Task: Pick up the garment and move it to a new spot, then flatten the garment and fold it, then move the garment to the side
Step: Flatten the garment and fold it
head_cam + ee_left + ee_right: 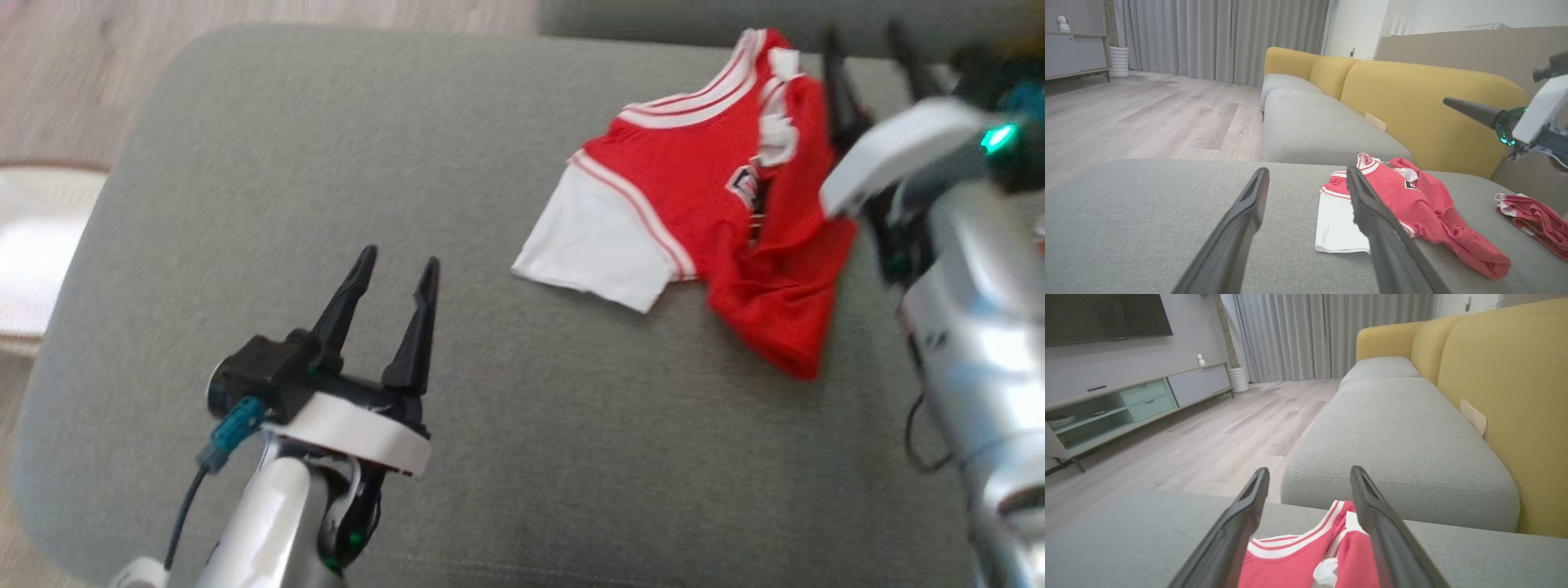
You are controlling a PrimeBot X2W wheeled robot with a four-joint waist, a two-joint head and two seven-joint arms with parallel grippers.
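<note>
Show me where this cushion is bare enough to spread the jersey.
Bare: the wide stretch of grey cushion between the left gripper and the jersey. Crowded: the right side, where the right gripper hangs over the jersey.

PrimeBot X2W's left claw [399, 260] stands at the lower left of the head view. Its two dark fingers [347, 298] point up and forward, and the jaws are spread with the tips well apart. Below it, a white wrist band [351, 429] caps the silver left forearm [261, 523]. A teal plug [233, 433] and a dark cable sit at the wrist's left side. The right arm is stretched farther forward along the right edge, blurred. The silver right forearm [971, 327] leads up to a white wrist housing [898, 151] with a green light [998, 137]. The right claw [864, 41] is also spread wide, its fingers clearly parted in the right wrist view.
</note>
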